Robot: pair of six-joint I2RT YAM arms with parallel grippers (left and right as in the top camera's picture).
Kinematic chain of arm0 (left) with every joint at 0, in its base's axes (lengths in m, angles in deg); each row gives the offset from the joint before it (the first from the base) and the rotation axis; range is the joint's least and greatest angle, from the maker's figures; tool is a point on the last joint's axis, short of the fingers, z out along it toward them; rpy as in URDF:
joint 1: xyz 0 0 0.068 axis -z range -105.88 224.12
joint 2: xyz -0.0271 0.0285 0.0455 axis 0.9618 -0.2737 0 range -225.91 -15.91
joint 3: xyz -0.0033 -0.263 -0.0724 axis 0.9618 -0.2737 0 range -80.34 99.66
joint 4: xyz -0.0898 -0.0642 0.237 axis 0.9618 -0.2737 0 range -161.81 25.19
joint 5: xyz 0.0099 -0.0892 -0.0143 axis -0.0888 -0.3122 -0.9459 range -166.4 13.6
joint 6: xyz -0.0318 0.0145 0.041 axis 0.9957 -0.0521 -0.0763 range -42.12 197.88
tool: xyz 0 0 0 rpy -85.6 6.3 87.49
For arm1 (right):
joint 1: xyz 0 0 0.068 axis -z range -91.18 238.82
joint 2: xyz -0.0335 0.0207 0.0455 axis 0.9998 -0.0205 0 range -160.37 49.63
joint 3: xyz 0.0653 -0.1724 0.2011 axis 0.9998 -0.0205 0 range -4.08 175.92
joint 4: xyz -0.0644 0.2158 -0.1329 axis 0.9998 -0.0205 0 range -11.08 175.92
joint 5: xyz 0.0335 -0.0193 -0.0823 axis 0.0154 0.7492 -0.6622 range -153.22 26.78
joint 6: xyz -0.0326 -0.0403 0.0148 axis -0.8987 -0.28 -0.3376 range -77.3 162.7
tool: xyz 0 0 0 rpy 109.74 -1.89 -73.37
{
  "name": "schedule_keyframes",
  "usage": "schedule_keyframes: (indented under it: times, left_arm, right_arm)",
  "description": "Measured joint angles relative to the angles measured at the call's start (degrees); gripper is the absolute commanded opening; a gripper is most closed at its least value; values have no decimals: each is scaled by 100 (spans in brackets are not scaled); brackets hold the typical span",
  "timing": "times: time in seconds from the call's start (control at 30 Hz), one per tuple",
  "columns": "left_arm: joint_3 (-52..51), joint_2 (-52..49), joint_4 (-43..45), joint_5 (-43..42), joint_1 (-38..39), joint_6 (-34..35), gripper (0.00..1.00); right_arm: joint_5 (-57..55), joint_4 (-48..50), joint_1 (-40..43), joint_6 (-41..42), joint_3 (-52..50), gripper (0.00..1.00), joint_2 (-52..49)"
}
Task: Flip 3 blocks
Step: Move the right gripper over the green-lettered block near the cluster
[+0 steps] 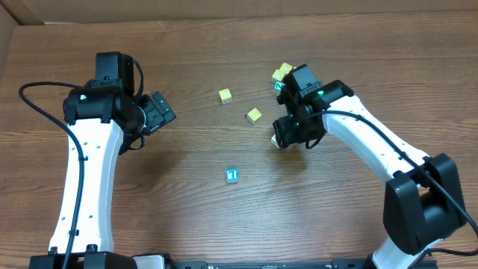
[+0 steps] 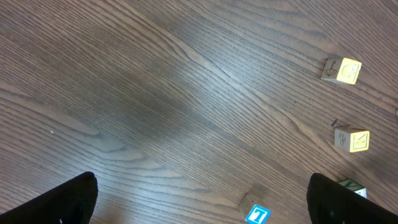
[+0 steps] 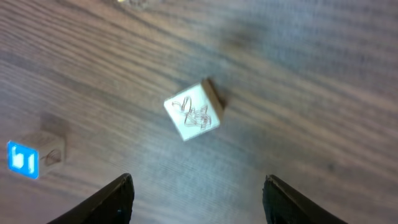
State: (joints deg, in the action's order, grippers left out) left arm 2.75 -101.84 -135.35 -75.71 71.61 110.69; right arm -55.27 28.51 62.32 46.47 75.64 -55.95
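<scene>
Cream-white block (image 3: 194,111) looks light, rigid, apt to skid: pinch opposite faces. Your right gripper (image 3: 198,196) spread, empty, block at 12 o'clock.

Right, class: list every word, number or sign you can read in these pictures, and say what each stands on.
No clear word, but one clear number.
Blue cube: white number 1 on its blue face.
Cream cube: thin reddish line drawing, not text.
Upper yellow cube: line marks, too small to read.
Lower yellow cube: the same.
Green-marked cube: cut off, unreadable.
</scene>
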Motion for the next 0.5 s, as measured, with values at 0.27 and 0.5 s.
schedule_keyframes:
  times: [0.27, 0.5]
  left_arm:
    - [0, -2, 0, 0, 0, 0, 100]
    - [0, -2, 0, 0, 0, 0, 100]
  right_arm:
    - [-129, 446, -15, -487, 0, 68, -57]
    - [-138, 732, -17, -754, -15, 70, -57]
